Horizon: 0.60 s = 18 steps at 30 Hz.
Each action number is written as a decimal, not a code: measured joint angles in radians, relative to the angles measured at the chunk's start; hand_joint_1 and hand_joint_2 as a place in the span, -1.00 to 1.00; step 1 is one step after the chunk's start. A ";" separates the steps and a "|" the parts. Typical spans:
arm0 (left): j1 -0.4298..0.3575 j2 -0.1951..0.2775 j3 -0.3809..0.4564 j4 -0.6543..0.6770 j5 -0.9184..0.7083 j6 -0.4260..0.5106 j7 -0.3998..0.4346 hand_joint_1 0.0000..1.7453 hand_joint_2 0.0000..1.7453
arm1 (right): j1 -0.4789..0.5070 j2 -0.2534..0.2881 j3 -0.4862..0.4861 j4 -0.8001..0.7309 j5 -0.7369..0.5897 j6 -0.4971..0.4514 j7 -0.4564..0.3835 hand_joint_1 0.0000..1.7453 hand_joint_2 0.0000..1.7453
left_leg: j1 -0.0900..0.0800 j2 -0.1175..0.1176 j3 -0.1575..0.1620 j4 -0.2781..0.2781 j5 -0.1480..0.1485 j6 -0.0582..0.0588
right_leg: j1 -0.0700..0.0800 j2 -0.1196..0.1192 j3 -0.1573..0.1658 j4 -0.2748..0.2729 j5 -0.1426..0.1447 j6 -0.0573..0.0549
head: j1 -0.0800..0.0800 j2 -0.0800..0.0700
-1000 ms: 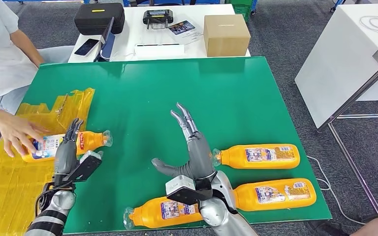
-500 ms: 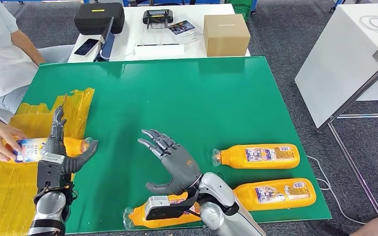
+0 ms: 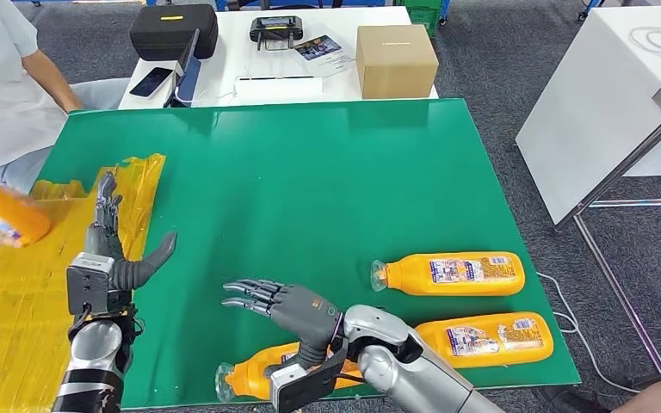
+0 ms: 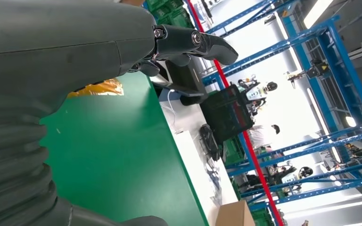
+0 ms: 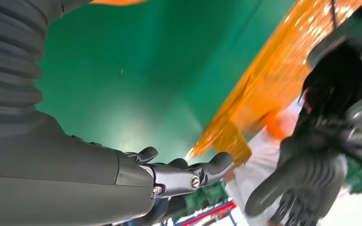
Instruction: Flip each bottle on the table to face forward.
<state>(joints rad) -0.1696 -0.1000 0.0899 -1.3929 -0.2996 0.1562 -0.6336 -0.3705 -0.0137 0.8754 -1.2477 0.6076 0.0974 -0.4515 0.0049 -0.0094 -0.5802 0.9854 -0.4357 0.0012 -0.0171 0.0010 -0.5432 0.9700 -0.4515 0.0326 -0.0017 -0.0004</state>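
The head view covers the whole green desk [image 3: 327, 163]. Three orange bottles lie on their sides at its near right: one bottle [image 3: 447, 273] with its label up, a second bottle [image 3: 482, 339] nearer the edge, and a third bottle [image 3: 254, 379] at the near edge, partly hidden by the right arm. A fourth bottle [image 3: 0, 211], blurred, is held in the air at the far left by a person [image 3: 0, 77]. Yellow sheeting [image 3: 17, 292] covers the left end of the desk.

The right hand [image 3: 288, 305] hovers palm-down just above the third bottle, fingers extended, apart and slightly curled, holding nothing. The left hand [image 3: 112, 249] stands upright over the edge of the sheeting, fingers straight, thumb out, holding nothing.

The left wrist view adds what the head view lacks: blue racking [image 4: 311, 61] and distant figures beyond the desk. The right wrist view shows the left hand [image 5: 297, 179] from across the desk, with the sheeting and a blurred orange patch behind it.

Compared with 0.5 s ago, the fourth bottle has gone from the sheeting up into the person's raised hand. The right hand has dropped lower and nearer the third bottle. The left hand has risen.
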 joint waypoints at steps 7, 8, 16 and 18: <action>-0.032 -0.004 -0.004 0.051 0.010 0.000 0.002 -1.00 1.00 | -0.041 -0.033 0.042 0.011 -0.076 0.075 -0.029 -1.00 1.00 | 0.000 0.000 0.000 0.000 0.000 0.000 | 0.000 0.000 0.000 0.000 0.000 0.000 | 0.000 0.000; -0.034 -0.004 -0.004 0.057 0.011 0.000 0.002 -1.00 1.00 | -0.044 -0.038 0.045 0.011 -0.080 0.077 -0.029 -1.00 1.00 | 0.000 0.000 0.000 0.000 0.000 0.000 | 0.000 0.000 0.000 0.000 0.000 0.000 | 0.000 0.000; -0.043 -0.004 -0.004 0.080 0.019 0.000 0.002 -1.00 1.00 | -0.059 -0.061 0.065 0.011 -0.088 0.083 -0.030 -1.00 1.00 | 0.000 0.000 0.000 0.000 0.000 0.000 | 0.000 0.000 0.000 0.000 0.000 0.000 | 0.000 0.000; -0.044 -0.004 -0.003 0.084 0.023 0.001 0.001 -1.00 1.00 | -0.066 -0.068 0.072 0.010 -0.090 0.085 -0.028 -1.00 1.00 | 0.000 0.000 0.000 0.000 0.000 0.000 | 0.000 0.000 0.000 0.000 0.000 0.000 | 0.000 0.000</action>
<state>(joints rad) -0.2136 -0.1041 0.0867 -1.3089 -0.2770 0.1570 -0.6322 -0.4368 -0.0815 0.9475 -1.2372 0.5175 0.1826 -0.4799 0.0049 -0.0094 -0.5803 0.9854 -0.4357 0.0012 -0.0171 0.0010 -0.5433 0.9700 -0.4515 0.0326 -0.0017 -0.0004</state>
